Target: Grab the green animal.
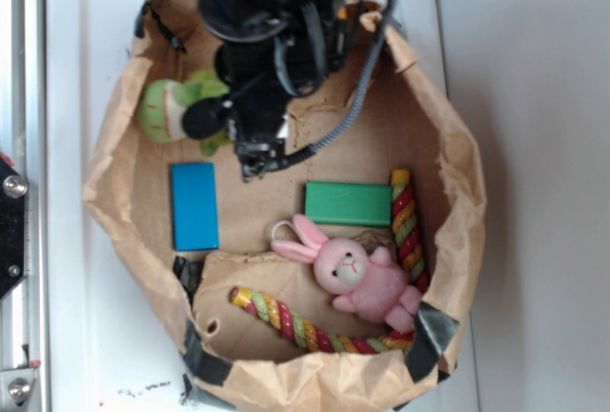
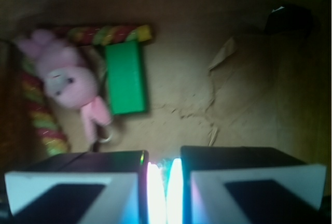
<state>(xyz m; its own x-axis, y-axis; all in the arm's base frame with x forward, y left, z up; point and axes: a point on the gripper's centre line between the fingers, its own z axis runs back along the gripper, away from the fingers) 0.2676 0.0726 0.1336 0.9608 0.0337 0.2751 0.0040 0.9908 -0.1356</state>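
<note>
Inside a shallow brown paper bag [image 1: 448, 154] with its rim rolled down and black tape at the near corners, several toys lie on the flat paper floor. At the far left of the bag the green animal [image 1: 176, 107] rests against the paper wall, a fuzzy lime-green plush with a cream-and-red patch; its right part is hidden behind the black arm. The gripper [image 1: 255, 156] hangs just right of that plush, low over the bag floor, with its body overlapping the toy's edge in the exterior view; whether it touches the toy cannot be told. In the wrist view the two fingers [image 2: 72, 187] fill the bottom of the picture with only a thin bright slit between them, so the jaws stand nearly closed and nothing can be seen held between them. The green animal does not show in the wrist view. A flat blue block [image 1: 194, 206] lies on the floor near the left wall, nearer than the plush and apart from it. A flat green block [image 1: 348, 203] lies toward the right, and a pink bunny [image 1: 360, 274] lies just near of it, its ears pointing left. A striped rope [image 1: 405, 226] of red, yellow and green runs along the right wall beside the green block, then bends left along the near side under the bunny. A black cable [image 1: 367, 78] loops down from the arm across the far part of the bag.
</note>
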